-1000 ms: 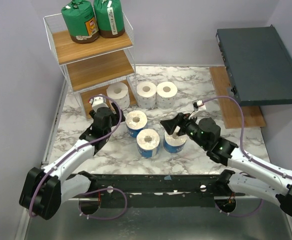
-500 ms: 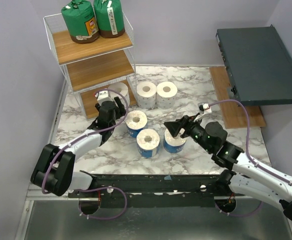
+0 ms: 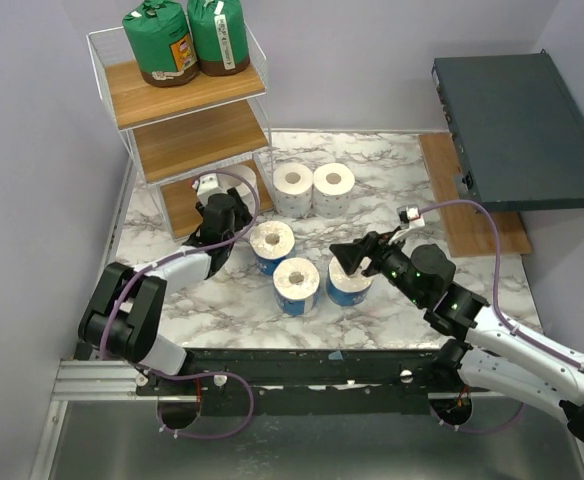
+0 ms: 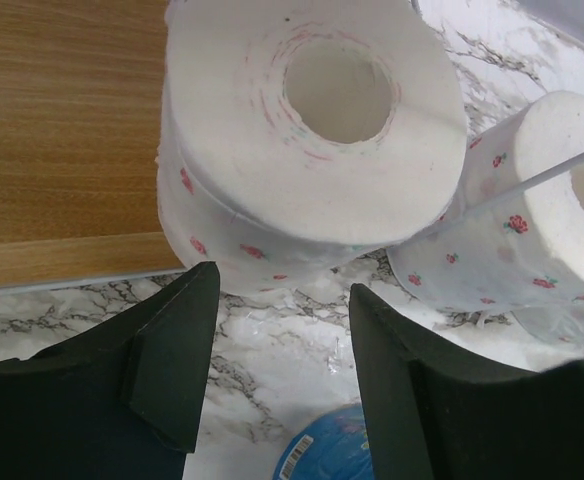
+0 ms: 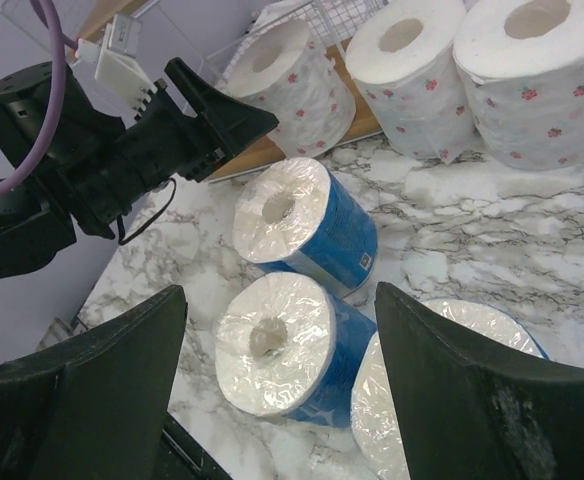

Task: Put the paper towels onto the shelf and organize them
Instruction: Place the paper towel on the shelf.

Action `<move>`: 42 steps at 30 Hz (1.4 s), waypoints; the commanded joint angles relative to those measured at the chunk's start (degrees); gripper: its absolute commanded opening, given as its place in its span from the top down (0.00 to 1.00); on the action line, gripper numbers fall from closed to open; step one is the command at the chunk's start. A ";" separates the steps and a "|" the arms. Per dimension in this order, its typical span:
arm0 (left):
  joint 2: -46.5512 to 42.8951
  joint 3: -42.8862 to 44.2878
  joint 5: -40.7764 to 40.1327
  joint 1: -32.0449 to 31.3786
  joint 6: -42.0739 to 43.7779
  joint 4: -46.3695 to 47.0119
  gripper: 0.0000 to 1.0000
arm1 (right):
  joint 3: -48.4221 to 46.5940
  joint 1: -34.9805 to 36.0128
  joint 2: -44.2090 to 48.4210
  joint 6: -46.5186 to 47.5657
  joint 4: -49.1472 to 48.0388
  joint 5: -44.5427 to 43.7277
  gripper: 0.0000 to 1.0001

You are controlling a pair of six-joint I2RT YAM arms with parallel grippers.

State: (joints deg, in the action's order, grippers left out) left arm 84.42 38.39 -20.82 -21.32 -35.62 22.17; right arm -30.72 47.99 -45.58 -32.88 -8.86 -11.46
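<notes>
The shelf (image 3: 192,140) of white wire and brown boards stands at the back left, with two green-wrapped paper towels (image 3: 185,38) on its top board. A white flowered roll (image 4: 312,130) stands at the edge of the bottom board (image 4: 62,130). My left gripper (image 4: 282,290) hovers just short of that roll, open, with only marble between its fingers. Two more white rolls (image 3: 313,188) stand right of the shelf. Three blue-wrapped rolls (image 3: 297,285) stand mid-table. My right gripper (image 3: 355,262) is open above the right-hand blue roll (image 5: 442,390), holding nothing.
A dark grey flat box (image 3: 520,130) lies on a wooden board (image 3: 472,215) at the back right. The black rail (image 3: 302,365) carrying both arm bases runs along the near edge. Grey walls close in the left and back sides.
My left arm has stretched toward the shelf's bottom board and the white roll, and its jaws have narrowed. The right gripper drew back a little to the right early on, then stayed still.
</notes>
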 commanded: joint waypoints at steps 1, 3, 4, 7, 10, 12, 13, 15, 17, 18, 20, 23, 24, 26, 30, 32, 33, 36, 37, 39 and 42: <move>2.54 3.32 1.18 0.57 -1.29 0.88 0.42 | 0.85 0.00 1.11 1.28 1.50 -2.37 0.21; 3.50 4.50 1.18 0.71 -1.69 -0.10 0.43 | 0.75 0.00 1.41 1.49 1.64 -2.68 0.21; 3.97 5.13 1.22 0.75 -1.81 -0.59 0.43 | 0.68 0.00 1.59 1.64 1.78 -2.80 0.21; 5.01 6.44 1.15 0.93 -2.18 -1.34 0.44 | 0.49 0.05 1.89 1.84 2.09 -3.30 0.21; 6.03 7.79 1.22 1.10 -2.18 -1.86 0.44 | 0.32 0.00 2.16 2.06 2.35 -3.65 0.21; 6.75 8.56 1.55 1.18 -2.09 -2.04 0.45 | 0.36 0.00 2.25 2.12 2.55 -3.91 0.21; 7.21 8.97 1.80 1.19 -2.02 -2.16 0.45 | 0.40 0.01 2.25 2.12 2.68 -4.07 0.21; 8.20 10.36 2.13 1.19 -2.14 -3.80 0.46 | 0.40 0.05 2.34 2.27 2.80 -4.42 0.21; 8.88 11.08 2.57 1.20 -2.18 -4.24 0.46 | 0.45 0.00 2.32 2.31 2.89 -4.53 0.21; 9.06 11.15 2.77 1.20 -2.18 -4.24 0.46 | 0.40 0.04 2.36 2.30 2.89 -4.69 0.21; 9.46 11.52 3.11 1.19 -2.18 -4.32 0.46 | 0.40 0.00 2.43 2.34 2.89 -4.76 0.21; 10.27 12.83 3.33 1.20 -2.24 -5.72 0.46 | 0.39 0.00 2.32 2.34 2.91 -4.88 0.21; 10.47 13.18 3.33 1.21 -2.47 -6.13 0.46 | 0.32 0.00 2.34 2.37 2.89 -4.88 0.21; 10.82 13.33 3.61 1.24 -2.87 -6.20 0.46 | 0.39 0.07 2.29 2.30 2.95 -4.96 0.21; 10.78 12.24 4.74 1.19 -3.14 -3.82 0.46 | 0.63 0.00 2.30 2.30 3.14 -5.05 0.21; 10.40 11.15 5.52 1.19 -3.07 -1.83 0.46 | 0.66 0.00 2.42 2.26 3.26 -5.14 0.21; 10.12 10.53 5.74 1.12 -3.06 -0.86 0.46 | 0.72 0.00 2.37 2.23 3.36 -5.13 0.21; 9.04 8.16 7.02 1.10 -2.75 3.04 0.46 | 0.76 0.01 2.41 2.12 3.33 -5.19 0.21; 8.60 7.56 7.51 1.02 -2.58 4.09 0.46 | 0.77 0.00 2.28 2.13 3.33 -5.17 0.21; 7.47 6.26 7.94 0.93 -2.28 5.45 0.46 | 0.72 0.00 2.19 2.21 3.37 -5.30 0.21; 5.13 4.30 8.07 0.85 -1.88 6.38 0.46 | 0.46 0.00 2.07 2.26 3.35 -5.43 0.21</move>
State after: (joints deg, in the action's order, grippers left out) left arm 93.62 45.08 -15.33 -20.58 -38.35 24.01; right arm -30.68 47.99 -43.81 -31.42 -6.72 -15.27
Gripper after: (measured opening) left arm 0.539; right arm 0.788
